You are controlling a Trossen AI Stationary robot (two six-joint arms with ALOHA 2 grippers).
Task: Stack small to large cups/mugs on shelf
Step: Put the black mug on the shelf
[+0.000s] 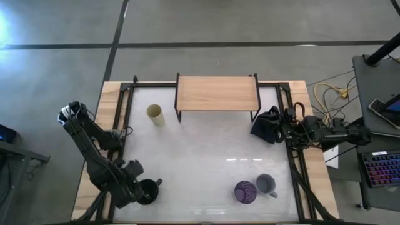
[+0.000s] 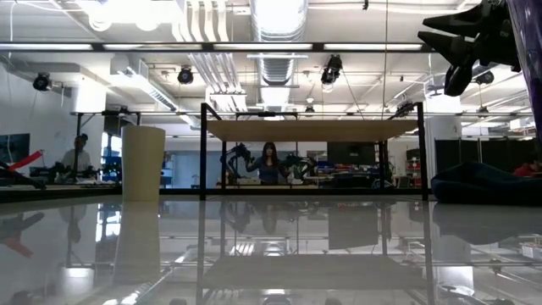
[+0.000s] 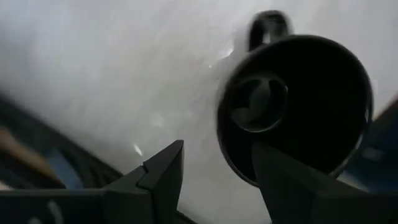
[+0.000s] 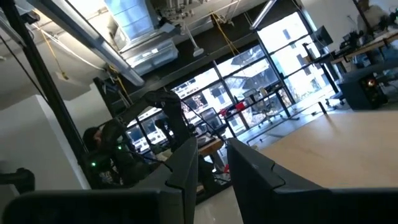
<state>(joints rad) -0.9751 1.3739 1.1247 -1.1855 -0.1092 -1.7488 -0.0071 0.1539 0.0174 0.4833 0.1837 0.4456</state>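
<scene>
The black mug point(image 3: 295, 109) sat mostly right of the gap between the open left gripper's point(image 3: 214, 171) fingers in its wrist view; overhead hid this.

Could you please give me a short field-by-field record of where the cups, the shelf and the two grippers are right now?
shelf: far middle of table, top board bare
cream cup: upright, left of shelf
black mug: near-left corner, upright
purple tumbler: near right, beside lavender-grey mug
navy cloth: right of shelf
left gripper: jaws open, straddling black mug's rim
right gripper: at table's right edge by cloth, holding nothing visible
</scene>
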